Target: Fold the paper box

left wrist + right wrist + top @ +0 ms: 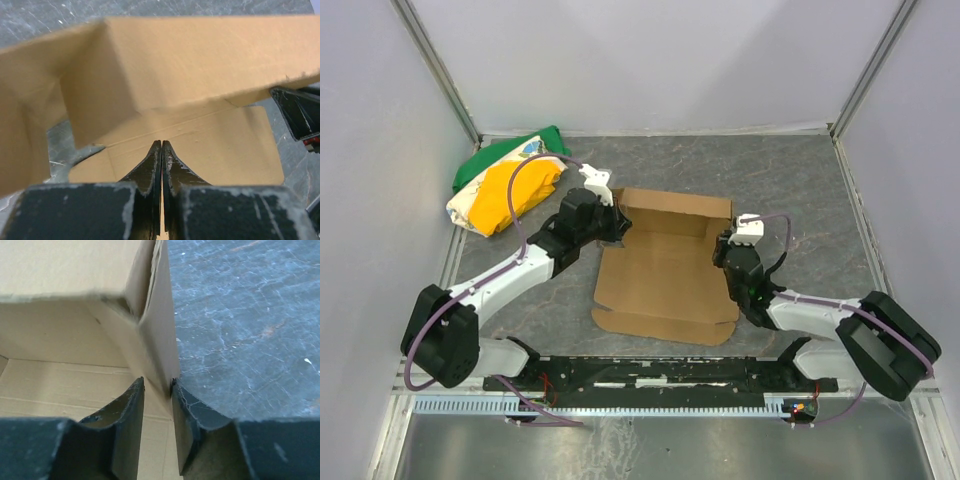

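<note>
As you look from the left, your left gripper (613,215) sits at the rear left corner of the paper box (665,275), fingers pressed together. The box lies open on the table (800,190), back wall raised. Your right gripper (157,382) is opening at its right wall.

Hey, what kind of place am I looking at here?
Most likely a robotics lab test cell: a grey marbled table boxed in by plain white wall panels, a left arm and right arm bolted to a rail at its near edge, and a paper box between them.
</note>
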Robot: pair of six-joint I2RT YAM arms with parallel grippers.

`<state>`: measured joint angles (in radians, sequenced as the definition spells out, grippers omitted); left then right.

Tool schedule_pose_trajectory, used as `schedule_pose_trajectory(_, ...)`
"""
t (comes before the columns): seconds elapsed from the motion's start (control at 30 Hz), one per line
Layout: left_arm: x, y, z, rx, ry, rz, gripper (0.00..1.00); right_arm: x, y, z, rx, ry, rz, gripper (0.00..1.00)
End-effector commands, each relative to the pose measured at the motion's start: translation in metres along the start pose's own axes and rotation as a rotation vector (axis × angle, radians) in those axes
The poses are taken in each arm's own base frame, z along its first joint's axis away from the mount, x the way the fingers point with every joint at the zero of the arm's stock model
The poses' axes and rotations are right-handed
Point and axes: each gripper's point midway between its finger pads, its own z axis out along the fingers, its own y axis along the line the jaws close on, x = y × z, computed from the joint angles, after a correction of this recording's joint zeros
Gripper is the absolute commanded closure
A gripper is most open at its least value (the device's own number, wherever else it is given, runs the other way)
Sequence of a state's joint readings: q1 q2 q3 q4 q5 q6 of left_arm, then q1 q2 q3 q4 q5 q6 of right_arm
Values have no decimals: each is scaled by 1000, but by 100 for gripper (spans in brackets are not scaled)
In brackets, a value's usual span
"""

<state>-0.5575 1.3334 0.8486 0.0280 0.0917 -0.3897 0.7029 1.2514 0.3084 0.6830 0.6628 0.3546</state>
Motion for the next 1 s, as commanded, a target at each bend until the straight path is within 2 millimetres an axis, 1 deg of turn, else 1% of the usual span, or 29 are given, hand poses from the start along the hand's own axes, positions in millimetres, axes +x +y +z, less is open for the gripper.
schedule_pose_trajectory(0.0, -7, -18, -5, 80, -39, -17, 97, -25, 29, 9, -50, -58, 75, 61)
schedule_pose_trajectory(0.07, -8, -18, -5, 80, -42, -17, 97, -21, 29, 11, -36, -42, 68, 60)
schedule_pose_trajectory(0.17, -9, -19, -5, 83, -44, -15, 97, -17, 21, 12, 17, -33, 67, 65)
schedule_pose_trajectory(0.23, -9, -19, -4, 82, -44, -13, 97, -15, 16, 11, 39, -32, 65, 71)
schedule_pose_trajectory(0.3, -9, -19, -4, 82, -45, -10, 97, -14, 12, 10, 61, -33, 61, 80)
schedule_pose_trajectory(0.33, -8, -18, -4, 81, -41, -9, 97, -13, 9, 9, 73, -32, 59, 85)
schedule_pose_trajectory(0.37, -9, -18, -4, 79, -43, -5, 97, -13, 3, 7, 96, -39, 57, 94)
schedule_pose_trajectory(0.43, -10, -18, -6, 76, -48, -1, 97, -15, -1, 5, 113, -54, 56, 98)
schedule_pose_trajectory(0.5, -13, -16, -10, 64, -66, 3, 97, -18, -7, 1, 150, -73, 41, 98)
schedule_pose_trajectory(0.57, -22, -15, -17, 39, -104, 25, 97, -19, -8, -1, 161, -80, 24, 98)
schedule_pose_trajectory(0.7, -36, -14, -35, -29, -195, 106, 97, -17, -2, -3, 158, -85, -1, 98)
schedule_pose_trajectory(0.8, -45, -7, -50, -92, -266, 202, 96, -18, 5, -4, 143, -94, -21, 98)
schedule_pose_trajectory(0.87, -57, -7, -59, -99, -321, 257, 87, -16, 9, -4, 135, -94, -34, 98)
schedule_pose_trajectory(0.93, -76, -14, -64, -85, -385, 283, 80, -14, 10, -5, 130, -91, -39, 98)
schedule_pose_trajectory(0.97, -82, -20, -63, -61, -409, 271, 72, -13, 11, -5, 125, -88, -40, 98)
